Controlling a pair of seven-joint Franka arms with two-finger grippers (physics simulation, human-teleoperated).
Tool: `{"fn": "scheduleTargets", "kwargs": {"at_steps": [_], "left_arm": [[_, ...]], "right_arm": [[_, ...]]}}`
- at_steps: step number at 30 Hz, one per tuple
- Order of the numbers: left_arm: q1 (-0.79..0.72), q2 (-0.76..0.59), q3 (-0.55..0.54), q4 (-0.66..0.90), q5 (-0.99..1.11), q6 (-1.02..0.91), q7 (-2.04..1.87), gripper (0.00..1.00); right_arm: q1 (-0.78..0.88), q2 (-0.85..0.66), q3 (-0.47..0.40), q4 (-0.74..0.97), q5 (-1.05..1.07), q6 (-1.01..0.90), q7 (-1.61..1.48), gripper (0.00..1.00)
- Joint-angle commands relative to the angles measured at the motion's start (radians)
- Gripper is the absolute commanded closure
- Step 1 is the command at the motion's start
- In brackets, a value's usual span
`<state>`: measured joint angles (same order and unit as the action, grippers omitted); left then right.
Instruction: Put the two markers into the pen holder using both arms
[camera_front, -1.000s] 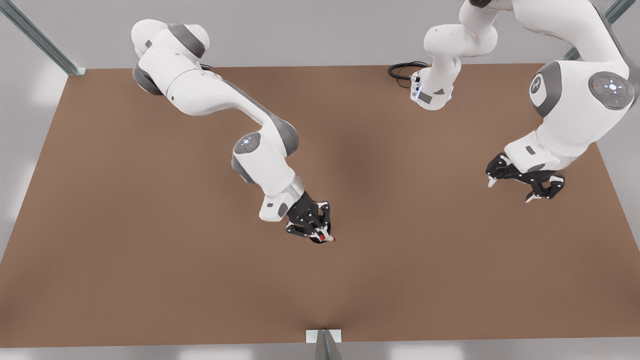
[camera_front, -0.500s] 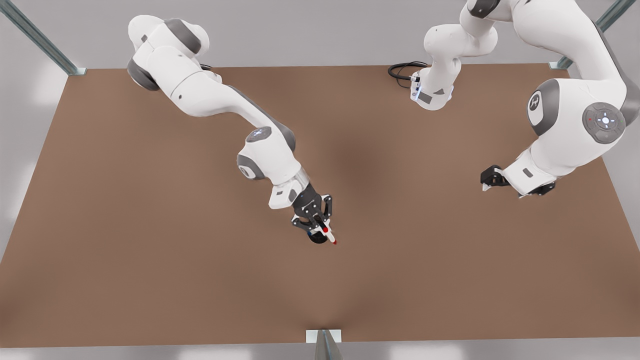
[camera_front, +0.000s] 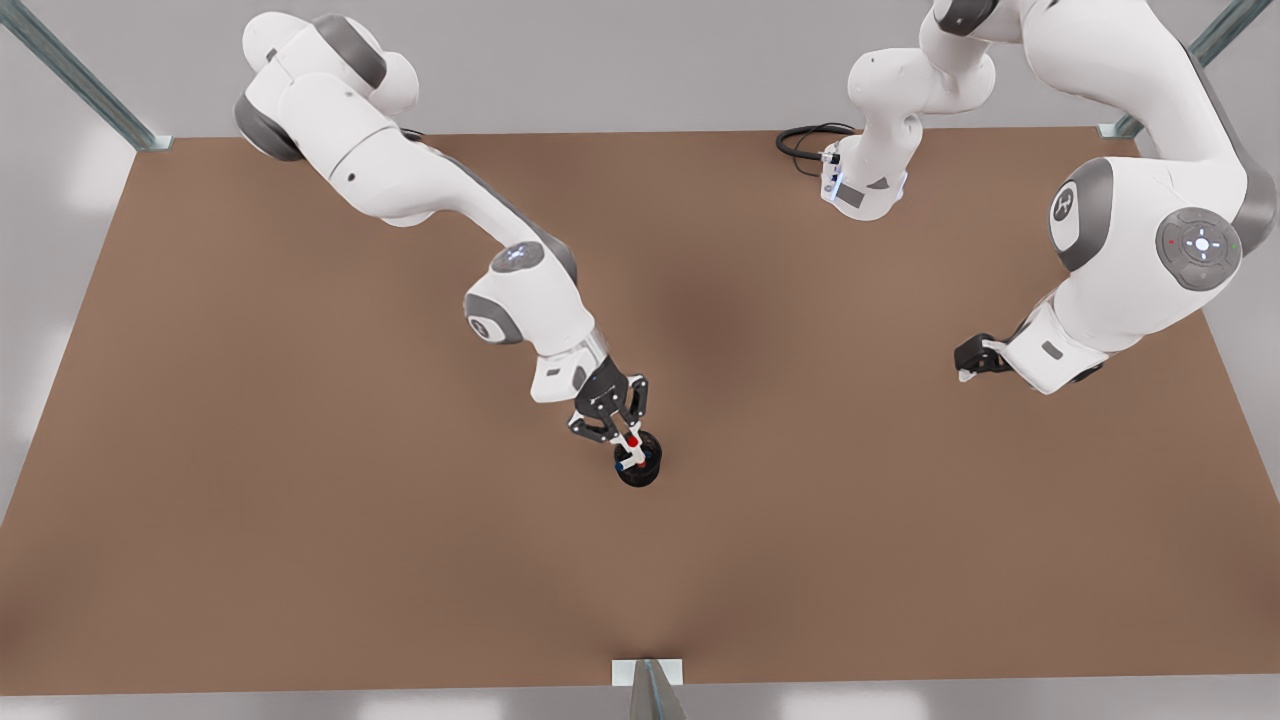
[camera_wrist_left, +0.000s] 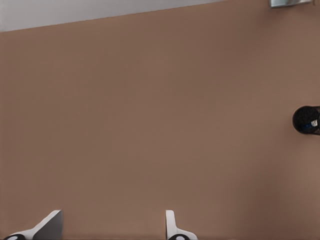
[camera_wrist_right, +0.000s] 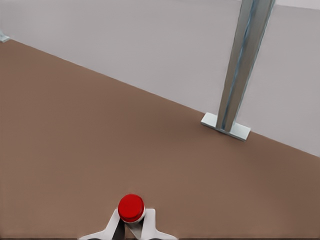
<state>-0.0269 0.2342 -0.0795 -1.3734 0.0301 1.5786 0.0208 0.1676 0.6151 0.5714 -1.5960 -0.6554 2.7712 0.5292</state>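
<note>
Pen holder (camera_front: 640, 476): round black cup, upright on the brown table (camera_front: 300, 500), just toward 6 o'clock from the table's middle in the front view. Seen again from the left wrist as a dark disc (camera_wrist_left: 305, 120), mouth open toward the camera, far off across bare tabletop.

Contents, item 1: blue-capped marker (camera_front: 621, 465), inside the cup at its 9 o'clock side; blue cap uppermost, long axis near upright. From the left wrist, a blue patch (camera_wrist_left: 307, 128) and a white patch inside the mouth; lean not readable.

Contents, item 2: red-capped marker (camera_front: 632, 439), at the cup's 11 o'clock rim, red cap up, white barrel running down toward the mouth along a 12-to-6 line, near upright. Depth inside the cup not readable. From the right wrist, cap seen end-on as a red disc (camera_wrist_right: 131, 207), long axis pointing away toward the table.

Right gripper (camera_front: 629, 441): directly over the cup, on the arm reaching in from 10 o'clock. White fingertips (camera_wrist_right: 113, 224) pinched on the red-capped marker just under its cap.

Left gripper (camera_front: 974, 359): well apart from the cup, near the table's 3 o'clock edge, half hidden under its own wrist, waiting. Fingers (camera_wrist_left: 50, 224) spread wide, nothing between them.

Sundries: black cable (camera_front: 805, 140) coiled at the 12 o'clock edge; metal post (camera_wrist_right: 245, 65) on a foot plate past the table's edge.
</note>
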Motion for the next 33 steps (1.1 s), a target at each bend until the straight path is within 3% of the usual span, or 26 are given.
{"fn": "scheduleTargets", "kwargs": {"at_steps": [1,11,12,14,15,17,18,20,21,22,23,24,25,26,27,28,33], "left_arm": [[-0.001,-0.001,0.0,0.0,0.001,-0.002,-0.088,0.0],[0.002,-0.001,0.0,0.0,0.001,0.004,-0.088,0.0],[0.001,-0.001,0.0,0.0,-0.001,0.004,-0.088,0.0],[0.001,-0.001,0.0,0.0,0.001,0.004,-0.088,0.0],[0.002,-0.001,0.0,0.0,0.001,0.004,-0.088,0.0],[0.002,-0.001,0.0,0.0,-0.001,0.004,-0.09,0.0],[0.002,-0.003,0.0,0.002,-0.002,0.006,-0.09,0.0],[0.001,-0.003,-0.002,0.008,0.001,0.003,-0.09,0.0],[-0.004,-0.003,-0.003,0.01,-0.001,0.003,-0.088,0.0],[-0.004,-0.003,-0.003,0.01,-0.013,0.003,-0.088,0.0],[-0.004,-0.003,-0.002,0.01,-0.013,0.004,-0.088,0.0],[-0.004,-0.003,-0.002,0.01,-0.013,0.004,-0.088,0.0],[-0.004,-0.001,-0.002,0.01,-0.013,0.004,-0.087,0.0],[-0.005,0.0,-0.002,0.01,-0.013,0.006,-0.087,0.0],[-0.005,0.011,-0.002,0.01,-0.013,0.009,-0.087,0.0],[-0.005,0.022,-0.002,0.01,-0.012,0.012,-0.087,0.0],[-0.007,0.028,-0.002,0.01,-0.012,0.017,-0.087,0.0]], "right_arm": [[-0.007,0.005,0.001,-0.022,-0.035,0.019,0.034,0.69],[0.003,0.061,-0.002,-0.053,-0.125,0.057,0.038,0.65],[-0.002,0.061,-0.004,-0.071,-0.125,0.079,0.038,0.53],[0.0,0.061,-0.004,-0.07,-0.125,0.079,0.04,0.08],[-0.002,0.06,-0.004,-0.07,-0.125,0.079,0.04,0.0],[-0.056,0.012,0.016,-0.065,-0.125,0.019,0.029,0.0],[-0.125,-0.023,0.106,-0.052,-0.124,-0.131,0.031,0.0],[-0.467,-0.057,0.504,-0.013,-0.121,-0.565,0.029,0.0],[-0.566,-0.058,0.634,-0.01,-0.122,-0.711,0.037,0.0],[-0.588,-0.077,0.64,-0.007,-0.11,-0.714,0.034,0.0],[-0.483,-0.164,0.467,0.01,-0.019,-0.708,0.009,0.0],[-0.294,-0.312,0.079,0.016,0.386,-0.688,-0.234,0.0],[-0.13,-0.447,-0.241,-0.024,0.551,-0.713,-0.444,0.0],[0.001,-0.508,-0.462,0.017,0.6,-0.921,-0.448,0.0],[0.003,-0.503,-0.489,0.085,0.599,-1.06,-0.446,0.0],[-0.01,-0.448,-0.522,0.261,0.597,-1.314,-0.44,0.0],[-0.082,-0.255,-0.527,0.479,0.628,-1.369,-0.456,0.0]]}}
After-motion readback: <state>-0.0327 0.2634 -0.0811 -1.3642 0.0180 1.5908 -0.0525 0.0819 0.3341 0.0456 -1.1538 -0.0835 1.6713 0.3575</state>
